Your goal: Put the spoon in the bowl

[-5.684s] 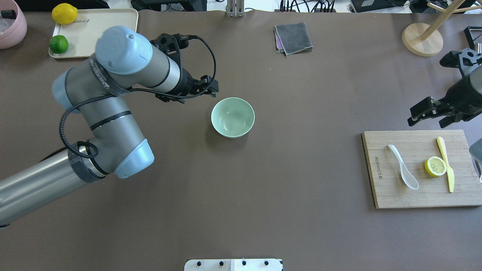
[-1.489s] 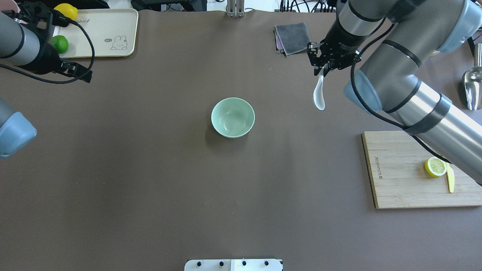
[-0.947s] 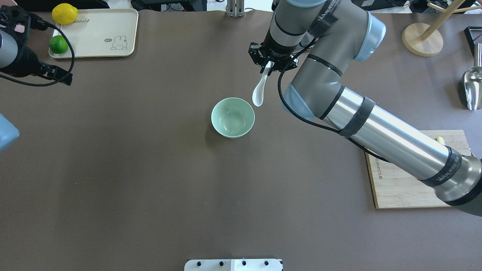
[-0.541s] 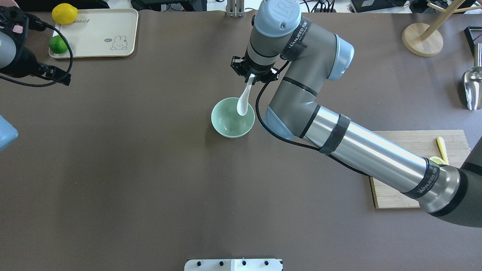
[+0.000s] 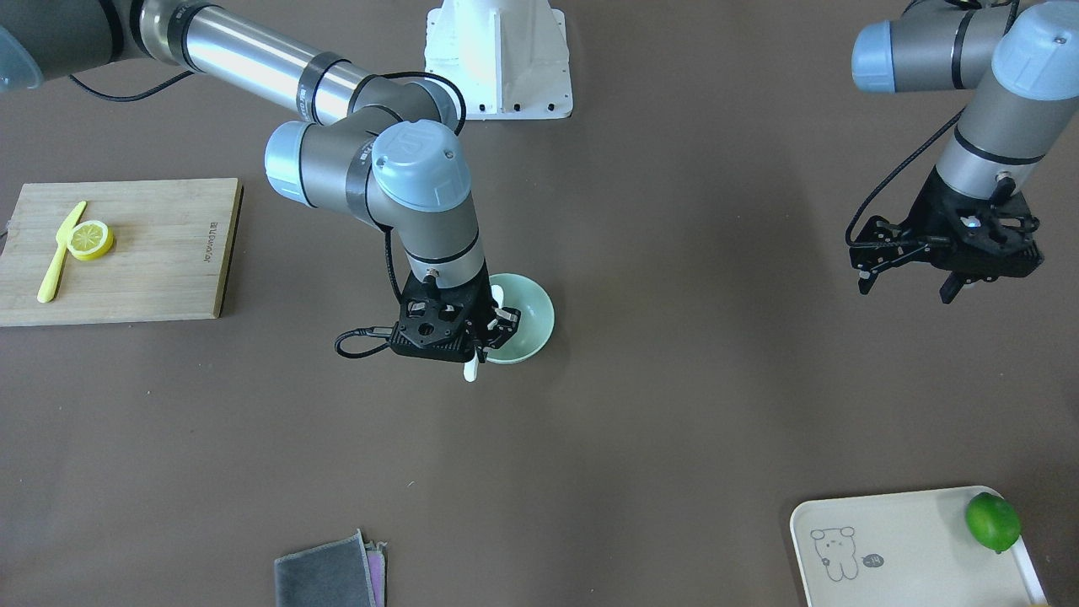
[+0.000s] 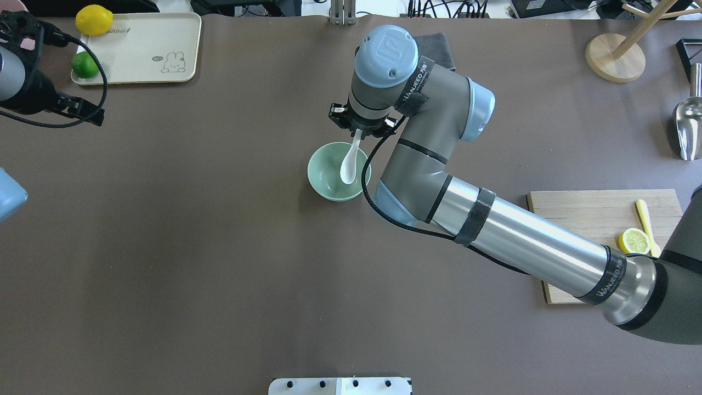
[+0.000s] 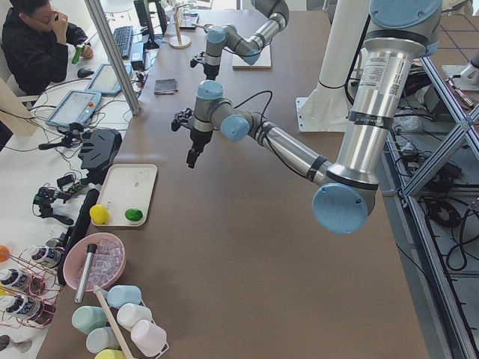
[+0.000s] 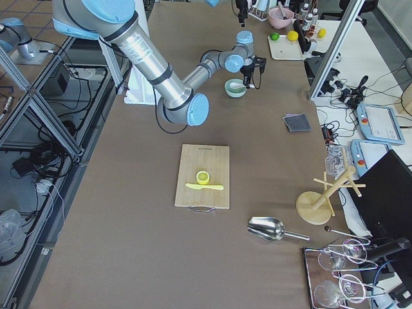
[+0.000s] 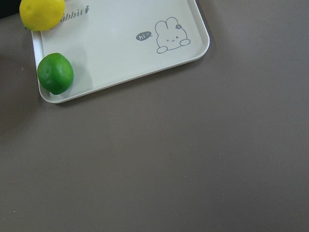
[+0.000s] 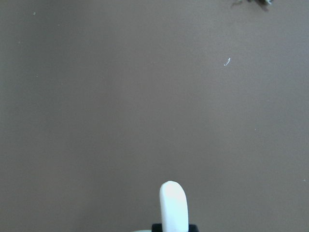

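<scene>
Right tool point(image 6: 357, 131) is clenched on the handle of the small glossy white soup spoon point(image 6: 349, 164). The scoop hangs inside the round pale mint-green bowl point(image 6: 317, 176), right of its centre; can't tell whether it touches the bowl's floor. The handle slopes up over the bowl's far rim, and its tip pokes past the tool in the wrist view. The bowl sits mid-surface, same spot as in every earlier frame. Versus 0.5 s ago, the scoop has moved from the far rim further into the bowl, and the right arm has shifted slightly toward the surface's left edge. Versus 5.7 s ago, the spoon is off the rectangular wooden cutting board point(image 6: 581, 214) near the right edge. The lemon half point(image 6: 634, 241) and the yellow plastic knife point(image 6: 644, 214) are still on the board. The left tool point(image 5: 906, 285), which was beside the bowl back then, is now pulled back toward the far-left corner. Its fingers are spread and hold nothing. It hangs next to the cream rectangular tray with the rabbit drawing point(image 6: 137, 49).
</scene>
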Robot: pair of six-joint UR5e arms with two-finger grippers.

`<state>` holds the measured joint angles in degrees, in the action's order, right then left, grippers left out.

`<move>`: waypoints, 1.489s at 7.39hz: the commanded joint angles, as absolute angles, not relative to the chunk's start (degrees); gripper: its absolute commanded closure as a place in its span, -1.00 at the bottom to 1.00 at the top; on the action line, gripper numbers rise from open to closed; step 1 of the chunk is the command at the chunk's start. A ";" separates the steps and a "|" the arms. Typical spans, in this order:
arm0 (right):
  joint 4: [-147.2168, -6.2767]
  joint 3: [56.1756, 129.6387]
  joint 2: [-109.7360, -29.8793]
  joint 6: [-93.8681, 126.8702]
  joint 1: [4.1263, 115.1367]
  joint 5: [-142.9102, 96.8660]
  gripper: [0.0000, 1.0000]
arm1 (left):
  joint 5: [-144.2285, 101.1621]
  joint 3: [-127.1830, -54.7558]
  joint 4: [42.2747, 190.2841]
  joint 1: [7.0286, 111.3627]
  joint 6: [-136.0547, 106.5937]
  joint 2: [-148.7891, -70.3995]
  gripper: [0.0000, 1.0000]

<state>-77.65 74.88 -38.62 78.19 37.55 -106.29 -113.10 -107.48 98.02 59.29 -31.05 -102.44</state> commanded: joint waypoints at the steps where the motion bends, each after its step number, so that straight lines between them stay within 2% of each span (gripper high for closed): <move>1: -76.73 74.27 -38.58 78.75 37.00 -105.12 0.71 | -113.03 -106.70 98.44 59.24 -29.71 -102.57 -0.95; 2: -75.86 73.83 -38.41 80.66 36.57 -105.03 -0.96 | -113.03 -106.61 98.44 59.24 -29.71 -102.74 -0.95; 5: -75.76 74.53 -37.97 82.79 36.65 -105.38 -1.00 | -113.20 -106.70 98.44 59.41 -29.71 -102.48 -0.95; 7: -78.29 78.55 -40.06 81.66 42.06 -113.92 -1.00 | -112.94 -107.05 98.17 59.85 -29.71 -102.74 -0.95; 9: -86.87 92.82 -51.09 67.50 48.05 -118.64 -1.00 | -113.29 -107.05 98.26 60.73 -29.71 -102.31 -0.95; 10: -90.93 98.21 -56.89 57.93 52.69 -122.74 -1.00 | -113.38 -106.53 98.17 63.17 -29.71 -101.17 -0.95; 11: -91.84 100.26 -62.87 48.52 58.39 -128.09 -1.00 | -115.90 -106.09 97.83 67.20 -29.71 -100.21 -0.95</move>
<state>-88.93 95.47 -55.15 60.54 51.80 -122.07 -113.92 -106.60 98.13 63.25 -29.71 -101.36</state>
